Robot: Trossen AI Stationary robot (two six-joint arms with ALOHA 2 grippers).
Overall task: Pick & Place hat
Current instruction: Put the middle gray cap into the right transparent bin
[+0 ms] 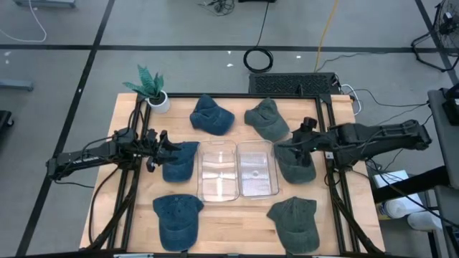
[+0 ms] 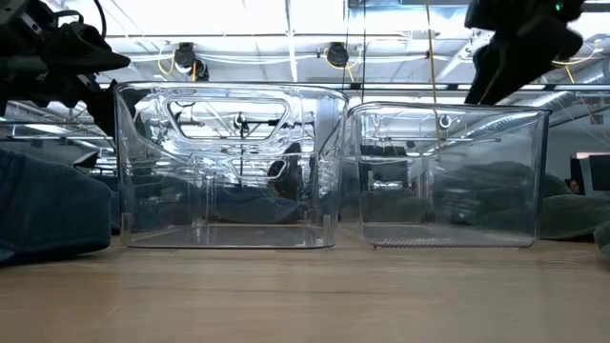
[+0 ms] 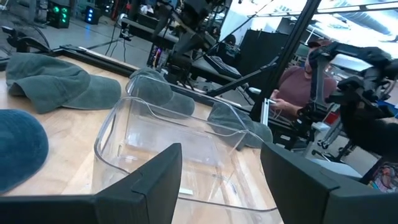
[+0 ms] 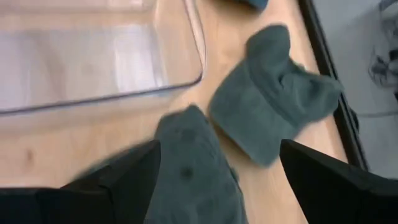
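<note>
On the wooden worktop (image 1: 115,208) we see two clear plastic bins (image 1: 237,169) at centre, caps around them. Left tool (image 1: 166,145), fingers spread, hovers over a blue denim cap (image 1: 178,163). Right tool (image 1: 285,152), fingers spread, hangs above a grey-green cap (image 4: 189,177).

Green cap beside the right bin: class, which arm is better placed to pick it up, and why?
The right. Its open gripper hangs over that green cap, fingers astride it in the wrist view. The left gripper sits on the far side of both bins, by a blue cap.
</note>
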